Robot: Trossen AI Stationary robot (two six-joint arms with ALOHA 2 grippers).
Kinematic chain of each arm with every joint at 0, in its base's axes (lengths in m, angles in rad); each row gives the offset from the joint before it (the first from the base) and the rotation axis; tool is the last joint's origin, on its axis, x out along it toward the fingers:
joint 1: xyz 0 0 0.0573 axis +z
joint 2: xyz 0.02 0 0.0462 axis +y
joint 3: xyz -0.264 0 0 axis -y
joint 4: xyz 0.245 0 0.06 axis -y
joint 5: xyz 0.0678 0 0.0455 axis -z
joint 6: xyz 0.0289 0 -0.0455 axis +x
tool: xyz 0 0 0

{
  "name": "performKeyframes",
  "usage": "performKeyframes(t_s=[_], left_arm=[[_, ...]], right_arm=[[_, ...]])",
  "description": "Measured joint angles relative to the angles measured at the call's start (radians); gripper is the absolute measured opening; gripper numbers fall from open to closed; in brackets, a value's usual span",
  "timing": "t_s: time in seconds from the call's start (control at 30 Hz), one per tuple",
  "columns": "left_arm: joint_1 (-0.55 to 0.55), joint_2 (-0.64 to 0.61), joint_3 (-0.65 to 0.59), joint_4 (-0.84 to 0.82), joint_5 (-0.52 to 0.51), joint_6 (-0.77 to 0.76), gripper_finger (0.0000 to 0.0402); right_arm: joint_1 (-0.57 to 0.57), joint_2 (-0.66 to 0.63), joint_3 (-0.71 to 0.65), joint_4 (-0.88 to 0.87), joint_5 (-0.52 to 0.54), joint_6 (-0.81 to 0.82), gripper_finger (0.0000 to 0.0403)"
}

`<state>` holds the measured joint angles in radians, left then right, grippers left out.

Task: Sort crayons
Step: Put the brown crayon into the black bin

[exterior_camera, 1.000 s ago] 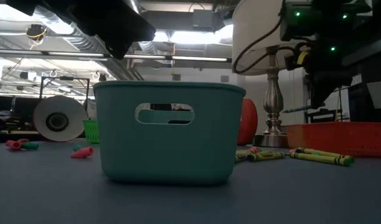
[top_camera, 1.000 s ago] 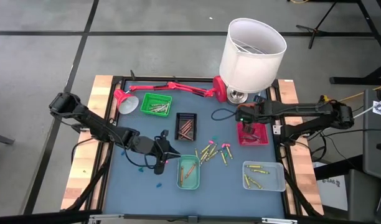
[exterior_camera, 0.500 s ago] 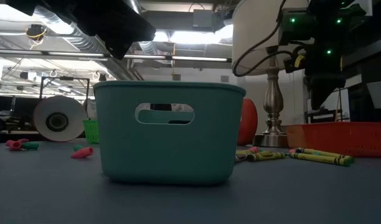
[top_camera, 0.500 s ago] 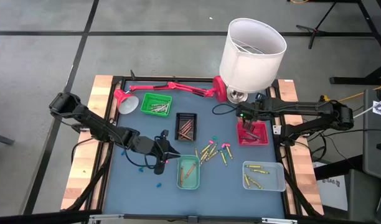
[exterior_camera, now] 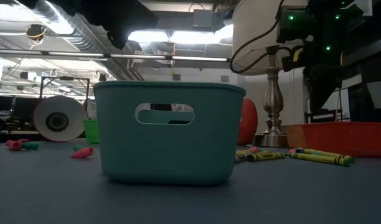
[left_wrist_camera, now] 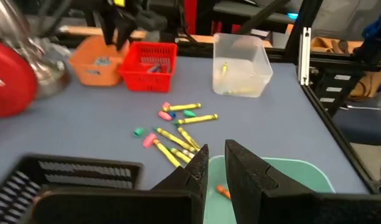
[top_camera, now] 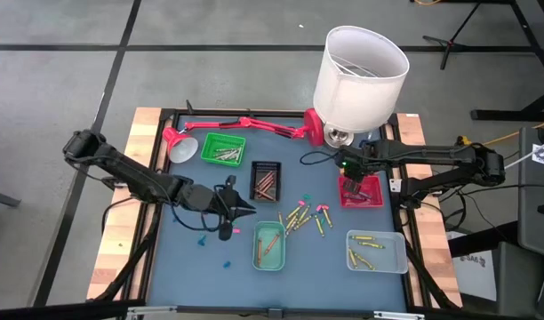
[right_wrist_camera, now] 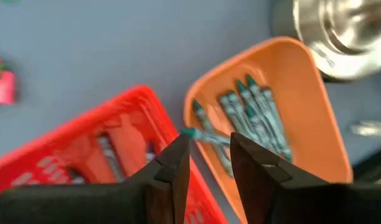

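Note:
Loose crayons [top_camera: 303, 215] lie mid-table, seen also in the left wrist view as crayons [left_wrist_camera: 178, 134]. My left gripper [top_camera: 244, 207] hovers left of the teal tray [top_camera: 269, 244]; its fingers [left_wrist_camera: 216, 152] stand a little apart with nothing between them, above that tray's rim [left_wrist_camera: 290, 169]. My right gripper [top_camera: 352, 176] points down, open, over the red tray [right_wrist_camera: 72, 155] and the orange tray [right_wrist_camera: 302, 106]. A green crayon [right_wrist_camera: 203, 135] lies past the gap between its fingers at the orange tray's rim, beside several other green crayons [right_wrist_camera: 253, 106].
A green tray [top_camera: 222, 149], a black tray [top_camera: 266, 180] and a clear tray [top_camera: 376, 251] hold crayons. A red desk lamp [top_camera: 245, 124] lies along the far edge beside a white-shaded lamp [top_camera: 359, 76]. Small bits [top_camera: 201, 238] dot the near left.
My left gripper has risen and drawn back a little toward the table's left and far edges, away from the teal tray; in the low view its arm has lifted nearly out of the picture. My right wrist has turned slightly above the red tray.

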<state>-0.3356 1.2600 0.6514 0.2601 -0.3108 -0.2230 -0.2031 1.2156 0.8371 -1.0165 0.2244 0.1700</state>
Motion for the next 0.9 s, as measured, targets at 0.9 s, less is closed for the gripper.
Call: performKeyframes(t_s=[0.9], left_arm=[[0.092,-0.097,0.000,-0.381,0.127,-0.486,0.0058]], right_arm=[[0.001,0.000,0.000,0.159,-0.132,0.000,0.0115]])
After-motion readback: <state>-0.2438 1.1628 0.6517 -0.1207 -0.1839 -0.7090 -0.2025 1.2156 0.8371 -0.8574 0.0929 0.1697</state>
